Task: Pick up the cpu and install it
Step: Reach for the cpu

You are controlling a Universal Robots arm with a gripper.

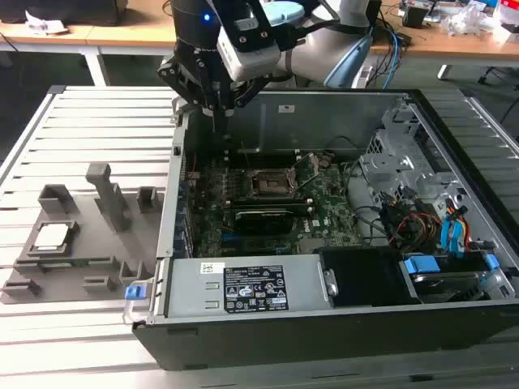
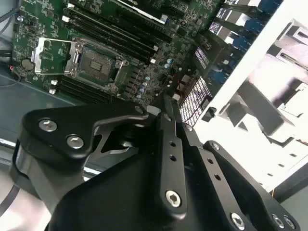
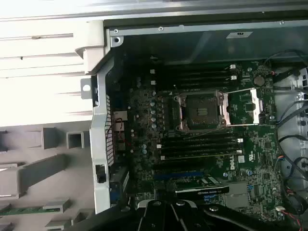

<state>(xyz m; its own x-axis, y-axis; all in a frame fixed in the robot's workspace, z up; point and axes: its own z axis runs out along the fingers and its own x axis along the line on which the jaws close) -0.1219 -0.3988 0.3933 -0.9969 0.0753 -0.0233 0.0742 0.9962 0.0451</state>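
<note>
The cpu (image 1: 51, 236), a pale square chip, lies in a recess of the grey tray (image 1: 81, 263) at the exterior view's left, outside the computer case. My gripper (image 1: 219, 120) hangs shut and empty over the case's back left corner, well away from the cpu. The motherboard's black socket (image 1: 268, 185) stands uncovered, its metal frame flipped open beside it. Both wrist views look down on the socket (image 2: 96, 65) (image 3: 202, 110), with the gripper (image 2: 161, 102) (image 3: 161, 206) high above the board and off to one side of it.
The open computer case (image 1: 243, 292) lies on a slatted white table (image 1: 97, 121). Upright posts (image 1: 109, 194) rise from the tray. Memory slots (image 3: 197, 144) flank the socket. Drive bays and cables (image 1: 422, 219) crowd the case at the exterior view's right.
</note>
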